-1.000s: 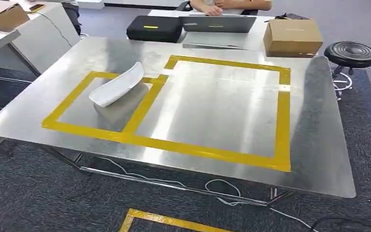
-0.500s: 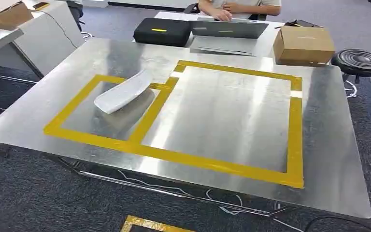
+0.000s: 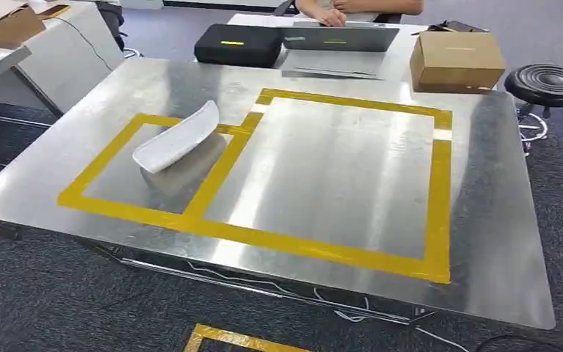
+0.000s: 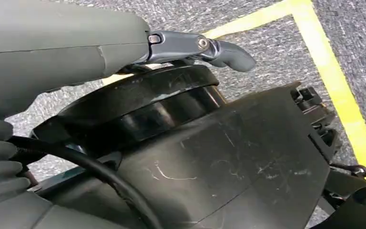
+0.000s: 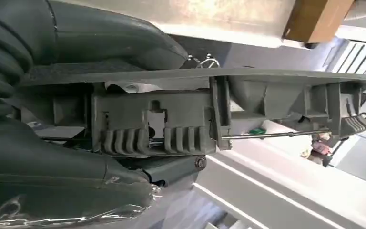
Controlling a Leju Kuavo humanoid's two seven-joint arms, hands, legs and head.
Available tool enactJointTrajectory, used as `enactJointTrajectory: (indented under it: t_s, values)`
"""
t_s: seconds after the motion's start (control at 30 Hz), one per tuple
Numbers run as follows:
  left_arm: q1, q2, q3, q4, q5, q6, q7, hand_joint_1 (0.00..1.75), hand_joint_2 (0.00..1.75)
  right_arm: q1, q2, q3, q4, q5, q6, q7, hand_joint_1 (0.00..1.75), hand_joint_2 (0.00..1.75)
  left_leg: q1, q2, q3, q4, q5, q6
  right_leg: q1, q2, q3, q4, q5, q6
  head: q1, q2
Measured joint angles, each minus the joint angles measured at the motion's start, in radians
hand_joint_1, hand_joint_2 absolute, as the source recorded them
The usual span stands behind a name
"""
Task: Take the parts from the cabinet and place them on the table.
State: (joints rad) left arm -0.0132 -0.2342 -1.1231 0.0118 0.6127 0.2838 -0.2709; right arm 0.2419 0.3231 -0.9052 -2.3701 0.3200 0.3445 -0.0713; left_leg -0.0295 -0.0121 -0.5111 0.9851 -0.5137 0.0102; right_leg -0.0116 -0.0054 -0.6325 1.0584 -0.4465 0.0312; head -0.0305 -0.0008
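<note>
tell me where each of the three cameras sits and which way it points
Head view: high on the robot, looking forward and down at the metal table with a white part in the smaller taped box.
Left wrist view: behind the left hand, looking down at carpet and yellow floor tape.
Right wrist view: behind the right hand, which holds a long grey part.
Shared: yellow floor tape shows in the head and left wrist views.

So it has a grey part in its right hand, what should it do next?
Probably bring the right hand up over the table and set the grey part inside the larger yellow square, which looks bare. The white part already lies in the smaller one.
</note>
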Motion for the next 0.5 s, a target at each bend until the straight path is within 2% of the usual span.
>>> enactJointTrajectory:
  t_s: [0.13, 0.27, 0.37, 0.5]
  values:
    - [0.0, 0.0, 0.0, 0.0, -0.002, 0.0, 0.0, 0.0, 1.75, -0.011, -0.003, 0.0, 0.003, 0.01, 0.001, -0.001, 1.75, 1.75, 0.0, 0.001, 0.0, 0.0, 0.002, -0.004, 0.0, 0.002, 0.001, -0.003, 0.006, 0.001, 0.0, 0.0]
    - [-0.002, 0.003, -0.001, 0.0, -0.023, -0.009, -0.005, 0.0, 1.75, -0.026, -0.02, 0.025, 0.017, 0.174, -0.019, 0.006, 1.75, 1.75, 0.0, 0.001, 0.0, 0.0, 0.004, -0.004, 0.0, 0.001, 0.005, -0.006, 0.009, 0.004, 0.0, 0.0]
    - [-0.003, 0.01, -0.003, 0.0, -0.041, -0.022, -0.01, 0.0, 1.75, -0.049, -0.057, 0.11, 0.063, 0.339, -0.079, 0.063, 1.75, 1.75, 0.0, 0.002, 0.0, 0.0, 0.005, -0.001, -0.001, 0.002, 0.006, -0.009, 0.012, 0.007, 0.001, 0.0]
    - [-0.005, 0.026, -0.008, 0.0, -0.064, -0.052, -0.017, 0.0, 1.75, -0.107, -0.153, 0.287, 0.173, 0.537, -0.128, 0.159, 1.75, 1.75, 0.0, 0.006, 0.0, 0.0, 0.007, 0.001, -0.001, 0.006, 0.007, -0.013, 0.017, 0.009, 0.0, 0.0]
